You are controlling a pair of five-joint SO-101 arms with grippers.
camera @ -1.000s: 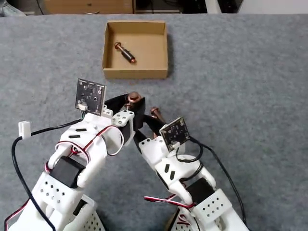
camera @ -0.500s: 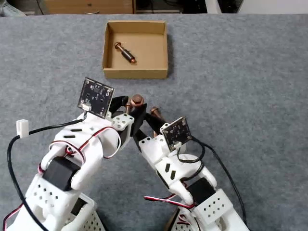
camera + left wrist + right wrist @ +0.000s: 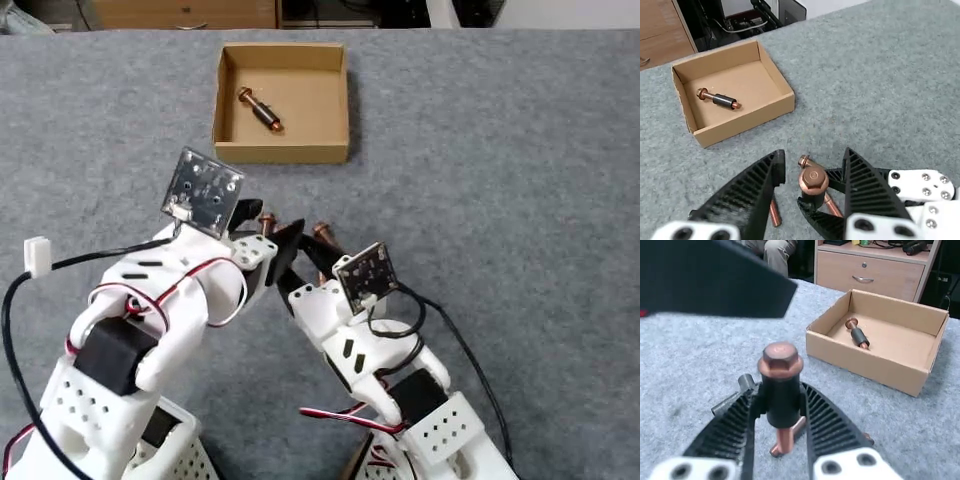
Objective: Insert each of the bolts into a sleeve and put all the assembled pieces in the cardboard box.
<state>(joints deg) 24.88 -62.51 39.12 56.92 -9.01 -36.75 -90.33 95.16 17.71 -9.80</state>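
My right claw (image 3: 781, 392) pinches a black sleeve (image 3: 781, 407) upright. A copper bolt (image 3: 780, 359) stands through it, with the head on top and the tip poking out below. My left claw (image 3: 813, 156) is spread wide, 1 jaw on each side of that bolt head, and as far as I can tell it touches neither.

That is the change. Seen from above 1 second ago, the left claw sat close about the head. Now its jaws are apart and the left arm has swung round a little, while the right arm has kept its place. I judge that the bolt is seated and the left claw has let go, so this piece is ready to be carried.

Just beyond, on the grey surface (image 3: 500, 150), 1 loose bolt (image 3: 774, 212) lies beside a left jaw. A second loose bolt (image 3: 804, 161) lies just behind the held piece.

Farther off, well apart from both claws, the cardboard box (image 3: 745, 125) holds 1 finished piece (image 3: 719, 99) lying flat. So 1 piece is boxed, 1 is in my right claw, and 2 bolts wait for sleeves.
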